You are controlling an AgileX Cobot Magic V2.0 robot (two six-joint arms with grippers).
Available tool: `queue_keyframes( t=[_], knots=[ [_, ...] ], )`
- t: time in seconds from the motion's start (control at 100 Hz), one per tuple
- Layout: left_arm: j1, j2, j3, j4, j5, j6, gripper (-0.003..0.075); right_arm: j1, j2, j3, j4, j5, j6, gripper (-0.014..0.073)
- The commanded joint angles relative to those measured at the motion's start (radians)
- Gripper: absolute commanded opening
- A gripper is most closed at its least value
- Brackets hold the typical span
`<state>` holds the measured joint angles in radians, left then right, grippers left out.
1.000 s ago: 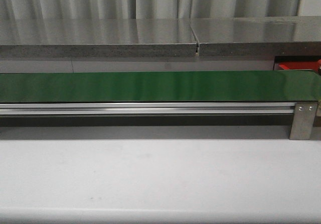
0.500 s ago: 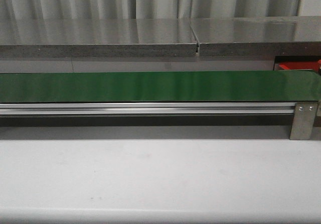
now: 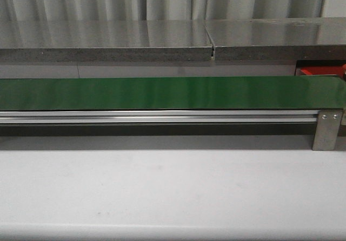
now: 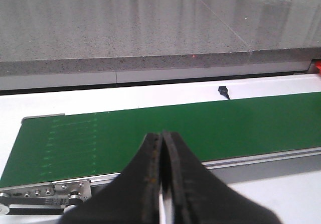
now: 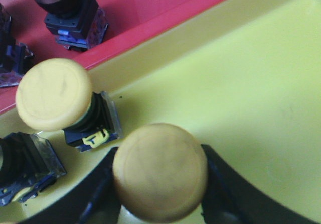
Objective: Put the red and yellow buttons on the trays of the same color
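right gripper [image 5: 159, 184]: its two dark fingers sit either side of a yellow button [image 5: 160, 170], clamped around the body under the cap; the cap faces up at the wrist camera, so the button's long axis leans well off upright, along the line of the gripper.
key relation: the held button hangs directly over the floor of the yellow tray [image 5: 251, 98], with bare yellow floor beneath and beside it; whether its base touches the floor is hidden by the cap. as a judgement, the coming move is a short lowering and a release, not a sideways carry.
neighbour: another yellow button [image 5: 55, 94] stands upright in the same tray, just beside the held one, toward the tray's edge that meets the red tray; a third dark button body [image 5: 25, 166] sits in the tray's corner, cap out of view.
risk, judged: the fingers opening could nudge that neighbour.
red tray [image 5: 150, 8]: edge to edge with the yellow tray; a red button [image 5: 70, 5] and one more dark body stand in it.
right arm pose: wrist pointing steeply down over the tray.
left gripper [image 4: 161, 184]: fingers pressed together, holding nothing, held nearly level in the air, with the edge of the green conveyor belt [image 4: 200, 131] in view below.
belt: no buttons visible on it in the front view or left wrist view.
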<state>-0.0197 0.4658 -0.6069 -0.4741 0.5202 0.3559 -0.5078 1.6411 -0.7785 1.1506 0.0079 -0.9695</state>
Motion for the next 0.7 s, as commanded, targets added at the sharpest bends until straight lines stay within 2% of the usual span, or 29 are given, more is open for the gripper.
queue_keyframes(
  t=[0.0, 0.1, 0.17, 0.44, 0.69],
  knots=[
    [-0.007, 0.005, -0.025, -0.027, -0.068, -0.002, -0.0020, -0.004, -0.032, -0.030, 0.007, -0.024, -0.003, 0.0254],
    [-0.007, 0.005, -0.025, -0.027, -0.068, -0.002, -0.0020, -0.004, -0.032, -0.030, 0.007, -0.024, -0.003, 0.0423],
    [-0.007, 0.005, -0.025, -0.027, -0.068, -0.002, -0.0020, -0.004, -0.032, -0.030, 0.007, -0.024, -0.003, 0.0473],
    [-0.007, 0.005, -0.025, -0.027, -0.068, -0.002, -0.0020, -0.004, -0.055, -0.030, 0.007, -0.026, -0.003, 0.0476],
    [-0.007, 0.005, -0.025, -0.027, -0.068, -0.002, -0.0020, -0.004, -0.185, -0.030, 0.006, -0.022, -0.023, 0.0462]
  ],
)
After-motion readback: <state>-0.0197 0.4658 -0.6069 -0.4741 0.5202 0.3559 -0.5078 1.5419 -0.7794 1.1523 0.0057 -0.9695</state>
